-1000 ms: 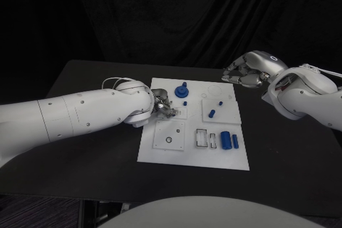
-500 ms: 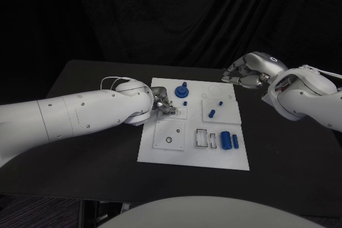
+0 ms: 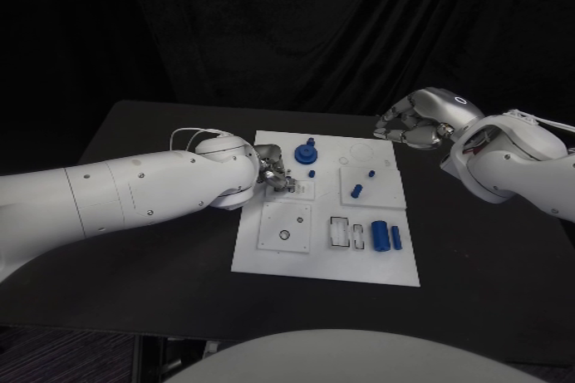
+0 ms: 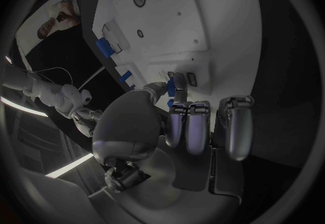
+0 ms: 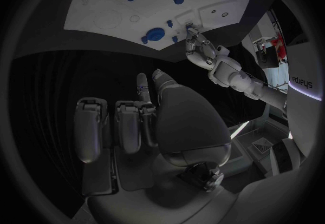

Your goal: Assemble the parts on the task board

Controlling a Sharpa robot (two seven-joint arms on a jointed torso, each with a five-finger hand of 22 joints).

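The white task board lies in the middle of the black table. A round blue part with a peg stands near its far left corner, with a small blue peg just in front of it. Two blue cylinders lie at the right, and two small blue pieces sit above them. My left hand holds its fingertips above the board beside the small peg; whether they pinch anything is hidden. My right hand hovers by the far right corner, fingers curled, holding nothing.
Square plates with holes and slots sit in the board's near left half. Black table surface surrounds the board. My left forearm lies across the table's left side.
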